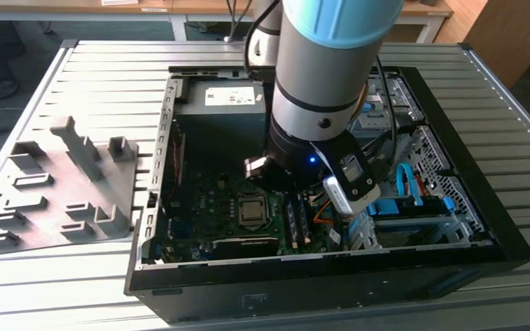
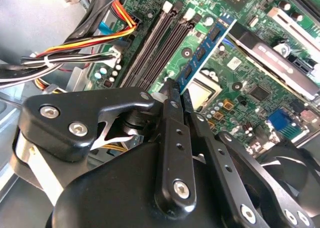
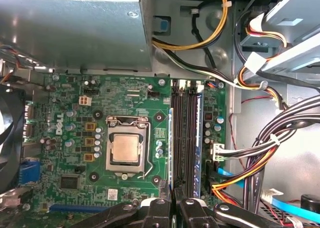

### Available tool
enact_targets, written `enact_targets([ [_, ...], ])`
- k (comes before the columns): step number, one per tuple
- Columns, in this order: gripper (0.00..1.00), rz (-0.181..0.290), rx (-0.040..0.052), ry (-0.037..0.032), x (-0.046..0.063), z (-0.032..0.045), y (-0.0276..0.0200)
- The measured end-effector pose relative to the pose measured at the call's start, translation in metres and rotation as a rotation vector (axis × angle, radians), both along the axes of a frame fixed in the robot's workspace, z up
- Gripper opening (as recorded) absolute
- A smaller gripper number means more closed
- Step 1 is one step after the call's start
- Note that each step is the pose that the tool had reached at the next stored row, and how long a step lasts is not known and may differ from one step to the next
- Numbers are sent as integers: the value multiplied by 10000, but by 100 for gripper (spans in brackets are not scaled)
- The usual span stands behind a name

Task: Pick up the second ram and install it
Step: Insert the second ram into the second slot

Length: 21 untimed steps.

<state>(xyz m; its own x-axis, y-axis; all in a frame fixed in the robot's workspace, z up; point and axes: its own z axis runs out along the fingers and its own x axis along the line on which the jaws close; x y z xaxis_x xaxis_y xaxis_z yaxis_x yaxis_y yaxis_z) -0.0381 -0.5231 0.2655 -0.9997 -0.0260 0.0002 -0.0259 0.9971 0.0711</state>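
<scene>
The second ram (image 2: 206, 46), a thin blue-green stick with black chips, is pinched near its middle by my gripper (image 2: 178, 96), which is shut on it. In the first wrist view I see the ram edge-on (image 3: 170, 138), running away from the gripper (image 3: 172, 205) along the memory slot closest to the processor (image 3: 125, 150). Whether its lower edge touches the slot I cannot tell. In the exterior view the arm's wrist (image 1: 288, 169) hangs low inside the open computer case (image 1: 486, 227), above the motherboard (image 1: 214, 200).
Black memory slots (image 3: 186, 138) lie beside the ram. Bundled cables (image 3: 260, 158) crowd one side of the slots. A metal drive cage and power supply (image 1: 219, 96) stand at the back of the case. The grey slotted tray (image 1: 63, 186) rests on the table at the exterior view's left.
</scene>
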Motion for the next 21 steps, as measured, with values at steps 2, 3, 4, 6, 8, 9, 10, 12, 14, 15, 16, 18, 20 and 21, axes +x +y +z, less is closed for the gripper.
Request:
enact_targets([
  [2, 14, 0, 1, 0, 6, -9, 0],
  [3, 14, 0, 0, 0, 9, -13, 0],
  [4, 14, 0, 0, 0, 11, -19, 0],
  [6, 14, 1, 0, -1, 16, -28, 0],
  [8, 14, 0, 0, -1, 19, -38, 0],
  [9, 14, 0, 0, 0, 20, -42, 0],
  [10, 14, 0, 0, 0, 21, -47, 0],
  [12, 14, 1, 0, 0, 23, -57, 0],
  [14, 14, 1, 0, -1, 27, -66, 0],
  [15, 14, 1, 0, 0, 29, -70, 0],
  [16, 14, 1, 0, 0, 31, -73, 0],
  [18, 14, 0, 0, 0, 33, -81, 0],
  [20, 14, 1, -1, 0, 37, -87, 1],
  [21, 14, 2, 0, 0, 40, -91, 1],
])
